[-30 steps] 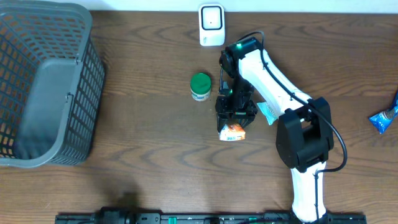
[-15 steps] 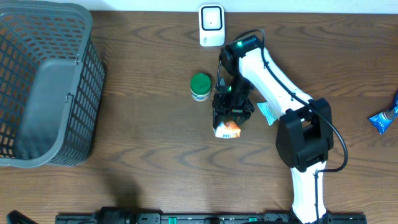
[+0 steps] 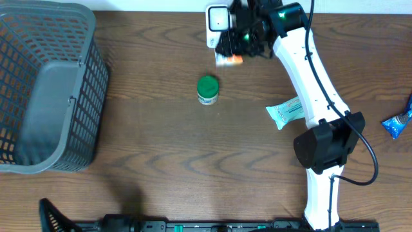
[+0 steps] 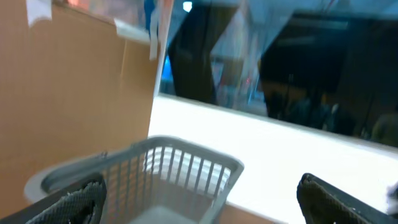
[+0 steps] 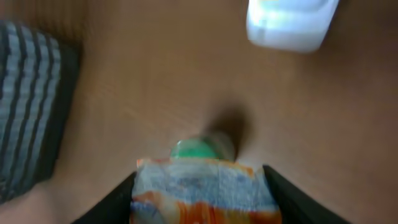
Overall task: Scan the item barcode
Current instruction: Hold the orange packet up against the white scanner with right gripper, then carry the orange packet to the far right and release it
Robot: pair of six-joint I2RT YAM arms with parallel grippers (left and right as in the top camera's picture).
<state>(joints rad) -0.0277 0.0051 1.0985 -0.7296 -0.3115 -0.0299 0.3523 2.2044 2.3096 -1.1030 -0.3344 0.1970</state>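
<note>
Across the table, the right arm is stretching to the far edge, having swung up from the middle. Its right gripper is clamping the orange packet just beside the white scanner, so scanning looks imminent. The edge is crowding it; the green jar is sitting well apart. The left gripper is hanging wide open, empty.

One grey mesh basket, one white scanner, one green-lidded jar. Three packets in all: one orange-and-white packet, one pale teal packet, one blue packet. One white robot arm shows fully from overhead.
</note>
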